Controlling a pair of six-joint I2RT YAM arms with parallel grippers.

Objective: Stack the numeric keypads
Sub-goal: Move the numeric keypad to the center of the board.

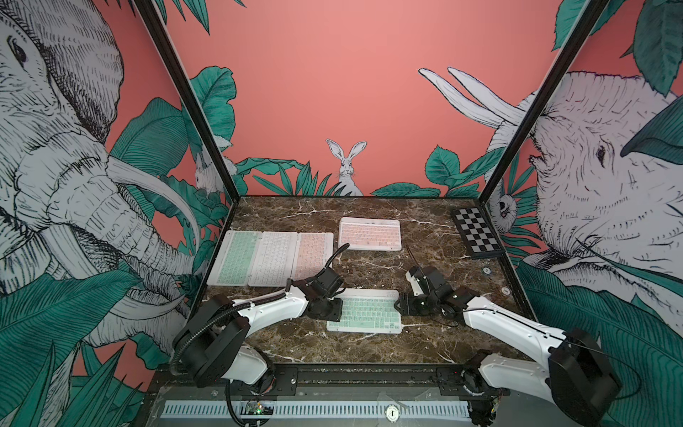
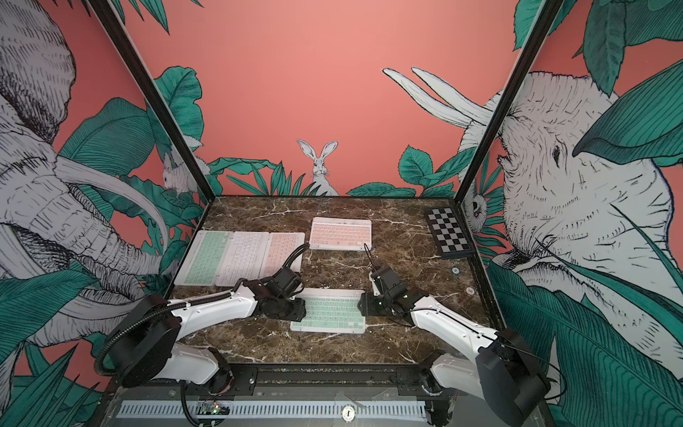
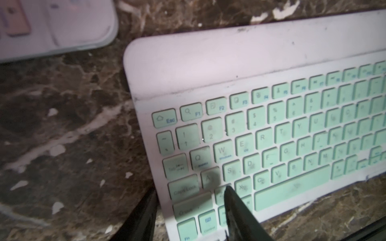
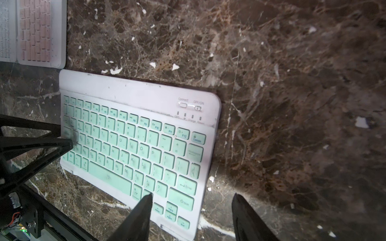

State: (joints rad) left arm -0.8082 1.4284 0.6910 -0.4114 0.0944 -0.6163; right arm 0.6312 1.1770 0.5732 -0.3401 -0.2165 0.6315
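A mint green keypad (image 1: 366,310) (image 2: 329,310) lies on the marble table near the front middle. My left gripper (image 1: 327,307) (image 3: 191,191) is at its left end, part open, with one finger (image 3: 231,200) on the keys and the other against the edge. My right gripper (image 1: 401,305) (image 4: 192,195) stands open at the right end, one finger over the corner keys and the other over bare table. Three keypads lie side by side at the left: mint (image 1: 236,257), white (image 1: 273,258) and pink (image 1: 310,255). Another pink keypad (image 1: 369,233) lies behind.
A black-and-white checkered board (image 1: 476,231) lies at the back right corner. Two small round discs (image 1: 486,271) (image 1: 506,291) sit on the table along the right edge. Patterned walls close in the left, back and right sides.
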